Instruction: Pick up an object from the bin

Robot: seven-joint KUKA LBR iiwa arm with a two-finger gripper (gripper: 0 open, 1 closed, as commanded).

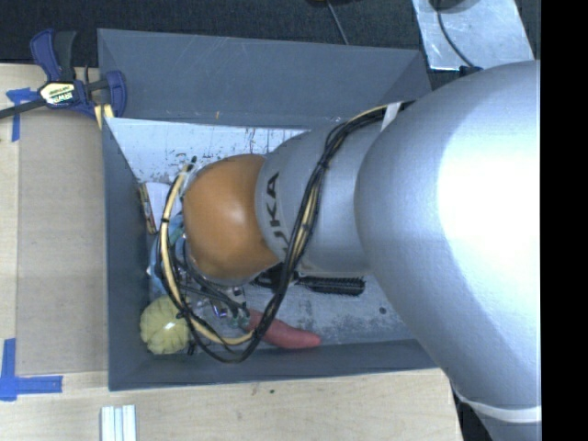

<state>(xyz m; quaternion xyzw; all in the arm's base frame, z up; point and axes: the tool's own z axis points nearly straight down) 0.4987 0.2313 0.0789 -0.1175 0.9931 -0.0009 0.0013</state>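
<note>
My gripper (213,303) is low in the bin's front left part, and just a dark bit of its body shows under the wrist. A lumpy yellow-green ball (162,327) lies in the front left corner, just left of the gripper. A red elongated thing (294,338), shaped like a chilli, lies along the front wall to the gripper's right. A black comb-like bar (333,285) rests on the floor further right. Whatever lies directly beneath the gripper is hidden.
The arm reaches in from the right and covers most of the bin's floor. A thin brown-and-white thing (147,208) stands against the left wall. The front and left walls are close to the gripper.
</note>
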